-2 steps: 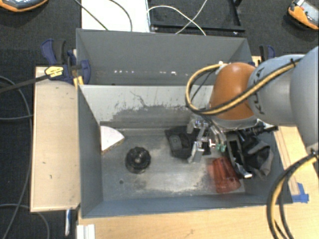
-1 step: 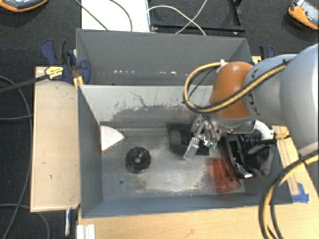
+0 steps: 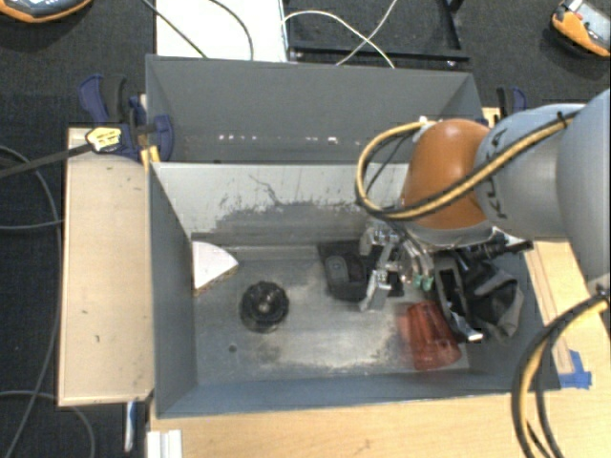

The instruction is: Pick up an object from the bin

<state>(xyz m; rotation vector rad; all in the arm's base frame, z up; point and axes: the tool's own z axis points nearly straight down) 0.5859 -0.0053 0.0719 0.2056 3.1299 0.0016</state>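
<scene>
My gripper (image 3: 380, 280) hangs low over the middle right of the bin floor, below the arm's orange cover. Its tip sits right beside a dark grey block-shaped thing (image 3: 337, 269), at that thing's right edge. Whether it touches the block I cannot tell. A red translucent thing (image 3: 431, 338) lies just right of and in front of the gripper. A black bulky thing (image 3: 489, 297) lies further right, partly hidden by the arm.
A black round knob-like thing (image 3: 263, 305) rests on the floor left of centre. A white wedge-shaped piece (image 3: 210, 262) lies near the left wall. The arm covers the bin's right rear part.
</scene>
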